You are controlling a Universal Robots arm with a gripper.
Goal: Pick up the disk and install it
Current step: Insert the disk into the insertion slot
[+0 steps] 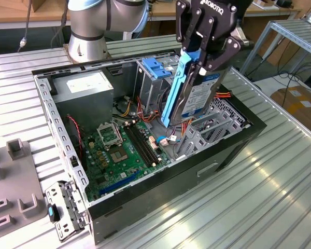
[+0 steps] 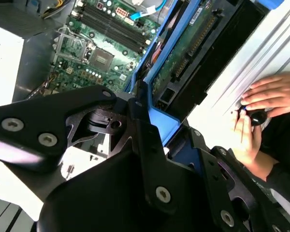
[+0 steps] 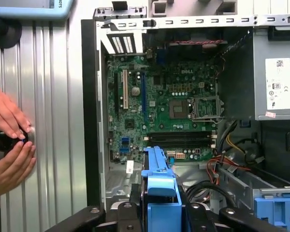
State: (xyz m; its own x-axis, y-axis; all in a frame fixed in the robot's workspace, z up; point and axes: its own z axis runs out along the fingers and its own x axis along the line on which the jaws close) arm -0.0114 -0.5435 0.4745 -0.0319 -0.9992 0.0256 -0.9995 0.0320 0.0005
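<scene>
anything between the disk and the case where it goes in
The gripper holds the disk tilted above the open case. Loose cables lie below its lower end, beside the cage; they may get in the way.

In the exterior view the hand [image 1: 201, 62] covers the upper end of the gripped disk [image 1: 199, 99], and the picture's edge cuts the hand's top. Beside the computer case [image 3: 92, 121], in the first wrist view, a person's fingers [image 3: 12, 121] half hide a small black object [image 3: 2, 140].

The disk [image 3: 159, 186], blue rail foremost, is held clamped in the tool [image 3: 160, 215] over the open case [image 3: 92, 121]. A green motherboard [image 3: 169, 111] is exposed. A person's hands [image 3: 9, 166] are noted on a black knob [image 3: 4, 140] on the ribbed worktop [image 3: 53, 96].
</scene>
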